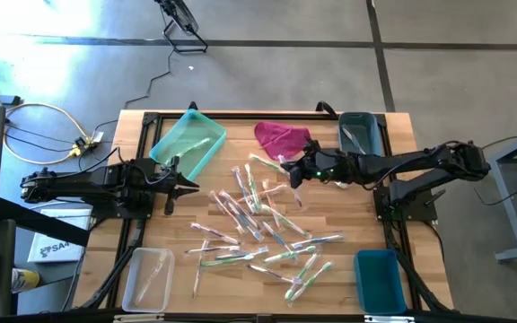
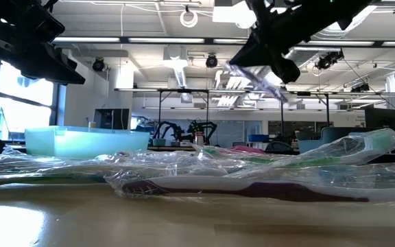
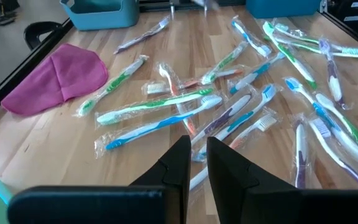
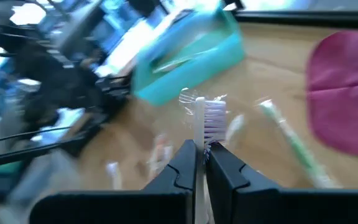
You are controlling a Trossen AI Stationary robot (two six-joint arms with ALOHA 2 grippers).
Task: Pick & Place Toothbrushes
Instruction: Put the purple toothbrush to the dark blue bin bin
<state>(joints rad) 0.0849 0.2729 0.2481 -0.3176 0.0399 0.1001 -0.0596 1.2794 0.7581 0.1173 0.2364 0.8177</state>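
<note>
Clear-wrapped toothbrushes strewn mid-table, right gripper raised above them beside the magenta cloth, fingers pinching one toothbrush, left gripper nearly closed, empty, beside the pile.

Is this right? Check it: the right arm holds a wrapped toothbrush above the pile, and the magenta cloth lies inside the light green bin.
One part is wrong. The cloth lies on the bare table, between the light green bin and the dark teal bin, not inside either; the high view shows it. The right gripper does hold a wrapped toothbrush above the pile, fingers shut on it.
</note>
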